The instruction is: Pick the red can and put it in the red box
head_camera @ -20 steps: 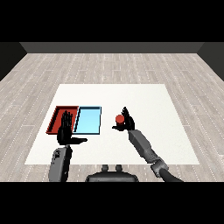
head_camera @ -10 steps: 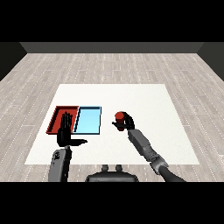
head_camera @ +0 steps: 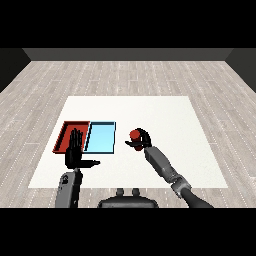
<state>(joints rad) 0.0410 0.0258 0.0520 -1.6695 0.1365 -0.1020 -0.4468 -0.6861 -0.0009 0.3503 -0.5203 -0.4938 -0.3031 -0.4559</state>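
- Where the white tabletop [head_camera: 150, 107] fills the middle of your view, you see two trays lying side by side at its left: the red tray [head_camera: 65, 134] on the outside and the light blue tray [head_camera: 101, 137] touching its right edge.
- You find the red can [head_camera: 134, 135] to the right of the light blue tray, apart from it and outside both trays.
- Your right robot hand [head_camera: 143, 141] is curled round the red can; the fingers wrap its right side and the thumb crosses below the can's red top, so only that top part and a little of the can's lower part show.
- From this angle you cannot tell whether the can's base rests on the tabletop or is raised just off it.
- The grey right forearm [head_camera: 161, 163] runs from the lower right corner up and leftward to that hand.
- Your left robot hand [head_camera: 76, 152] is spread flat and holds nothing: its fingers are straight, pointing away from you, and the thumb sticks out to the right.
- Its fingertips overlap the inside of the red tray in your view.
- The left forearm [head_camera: 69, 187] rises almost vertically from the lower left.
- A grey plank floor [head_camera: 125, 75] surrounds the tabletop.
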